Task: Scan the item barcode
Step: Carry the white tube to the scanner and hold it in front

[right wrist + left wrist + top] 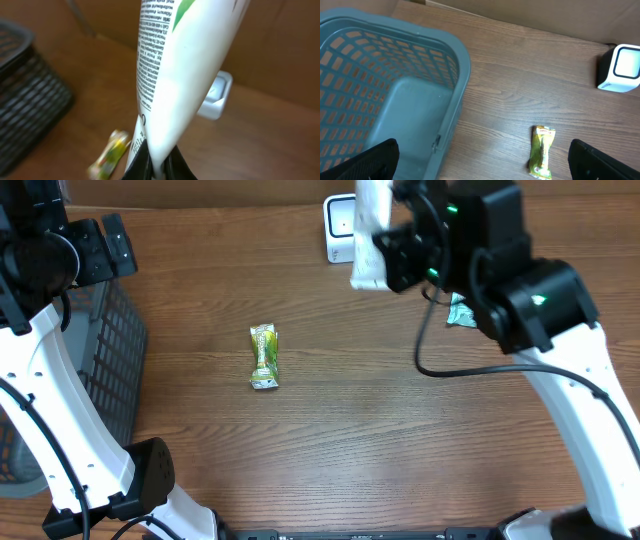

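A white tube [368, 230] with green print and small black text hangs above the table's far side, my right gripper [385, 258] shut on its flat crimped end. In the right wrist view the tube [180, 65] rises from between the black fingers [141, 167] and fills the middle. A white box scanner [340, 228] stands just left of the tube at the back edge; from the right wrist the scanner [218, 95] shows partly behind the tube. No barcode shows on the tube. My left gripper [482, 167] is open and empty, high over the left side.
A yellow-green snack packet [264, 357] lies mid-table, also visible as the packet [541, 151] between my left fingers' span. A blue-grey mesh basket [455, 75] stands at the left. A small teal packet [461, 312] lies under the right arm.
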Motion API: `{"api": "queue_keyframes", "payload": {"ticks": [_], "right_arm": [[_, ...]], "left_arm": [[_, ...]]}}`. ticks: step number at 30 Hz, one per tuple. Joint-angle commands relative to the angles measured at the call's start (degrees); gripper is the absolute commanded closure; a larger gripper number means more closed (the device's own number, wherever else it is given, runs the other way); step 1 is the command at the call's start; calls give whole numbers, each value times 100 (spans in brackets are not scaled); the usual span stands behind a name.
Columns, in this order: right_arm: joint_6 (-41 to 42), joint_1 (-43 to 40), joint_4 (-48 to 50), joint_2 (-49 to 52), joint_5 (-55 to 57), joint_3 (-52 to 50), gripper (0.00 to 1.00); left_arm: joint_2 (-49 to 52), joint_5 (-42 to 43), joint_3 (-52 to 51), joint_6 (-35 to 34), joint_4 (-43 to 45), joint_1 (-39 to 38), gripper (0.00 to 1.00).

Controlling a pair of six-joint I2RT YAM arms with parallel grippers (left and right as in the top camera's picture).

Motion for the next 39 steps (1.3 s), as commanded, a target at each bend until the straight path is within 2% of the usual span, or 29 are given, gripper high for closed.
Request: {"api": "queue_keyframes", "payload": {"ticks": [1, 7, 13, 17, 28, 34, 39], "right_arm": [[-188, 190, -11, 660, 2096, 713, 97], [-354, 227, 540, 1639, 3340, 787, 97], [-1410, 232, 1458, 2531, 4771, 787, 96], [-2243, 232, 1943, 3029, 4940, 785, 96], [-3027, 278, 3069, 3985, 5206, 782, 96], [-3047, 326, 3204, 4236, 5180, 782, 96], [-3628, 345, 3338, 4478, 5123, 780, 96]], "left_arm": [[42, 66, 33, -101, -9, 22, 0], [42, 66, 33, -101, -9, 22, 0], [42, 66, 33, -101, -9, 22, 0], [42, 66, 33, -101, -9, 22, 0], [42, 66, 33, -101, -9, 22, 1], [42, 66, 33, -101, -9, 22, 0], [42, 66, 33, -101, -9, 22, 0]]}}
